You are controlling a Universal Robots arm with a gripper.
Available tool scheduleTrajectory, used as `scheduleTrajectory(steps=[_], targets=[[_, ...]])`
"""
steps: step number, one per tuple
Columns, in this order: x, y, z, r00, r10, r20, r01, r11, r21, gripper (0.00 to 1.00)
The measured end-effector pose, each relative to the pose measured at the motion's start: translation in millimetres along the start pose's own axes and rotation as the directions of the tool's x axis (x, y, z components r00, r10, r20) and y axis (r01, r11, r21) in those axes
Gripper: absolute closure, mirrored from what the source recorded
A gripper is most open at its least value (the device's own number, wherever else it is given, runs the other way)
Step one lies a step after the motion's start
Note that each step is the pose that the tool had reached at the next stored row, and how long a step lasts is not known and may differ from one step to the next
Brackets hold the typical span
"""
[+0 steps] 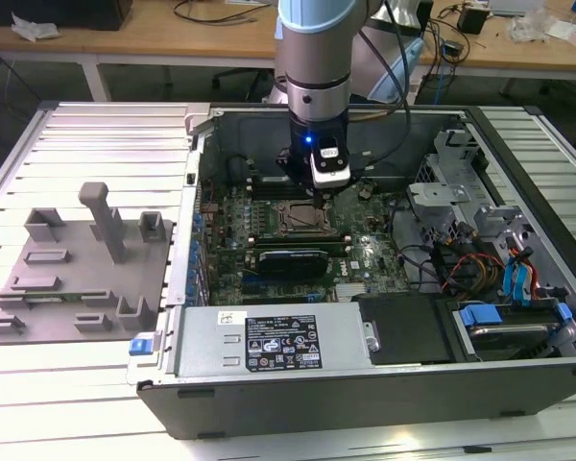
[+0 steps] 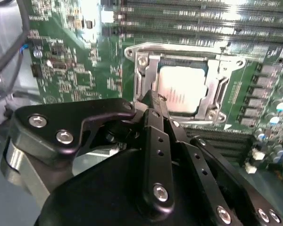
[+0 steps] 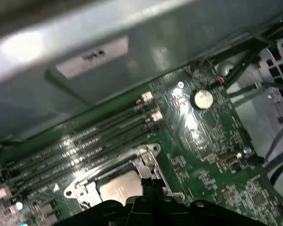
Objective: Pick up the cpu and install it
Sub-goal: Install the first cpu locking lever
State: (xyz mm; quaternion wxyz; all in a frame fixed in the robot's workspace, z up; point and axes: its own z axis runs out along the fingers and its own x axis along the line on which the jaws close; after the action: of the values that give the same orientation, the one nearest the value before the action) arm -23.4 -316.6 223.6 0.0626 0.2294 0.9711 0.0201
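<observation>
The cpu is a pale silver square lying flat inside the metal-framed socket on the green motherboard. It also appears in the first wrist view as the cpu, within the socket frame. My gripper hangs just above the socket, its black fingertips pressed together at the cpu's edge with nothing between them. In the exterior view the gripper sits over the socket in the open computer case.
A grey plastic plate with upright pegs lies at the exterior view's left on the ribbed table. Memory slots run beside the socket. Cables and drive bays crowd the case at the exterior view's right. Case walls surround the board.
</observation>
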Motion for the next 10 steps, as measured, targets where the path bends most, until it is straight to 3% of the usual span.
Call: scheduleTrajectory(steps=[2,3,4,5,6,10], targets=[[-0.1,-0.1,0.0,1.0,0.0,0.0002,0.0,1.0,0.0001,0.89],[-0.2,-0.1,0.1,1.0,0.0,-0.005,0.0,1.0,0.003,0.89],[-1.2,0.4,0.4,0.9993,0.001,-0.0368,0.0,0.9998,0.0212,0.89],[-2.1,0.9,0.6,0.9982,0.001,-0.0598,0.001,0.9994,0.0354,0.89],[-2.2,0.9,0.5,0.998,0.001,-0.0631,0.001,0.9993,0.0373,0.89],[-2.1,0.9,0.8,0.9977,-0.021,-0.0649,0.023,0.9991,0.0347,0.89]])
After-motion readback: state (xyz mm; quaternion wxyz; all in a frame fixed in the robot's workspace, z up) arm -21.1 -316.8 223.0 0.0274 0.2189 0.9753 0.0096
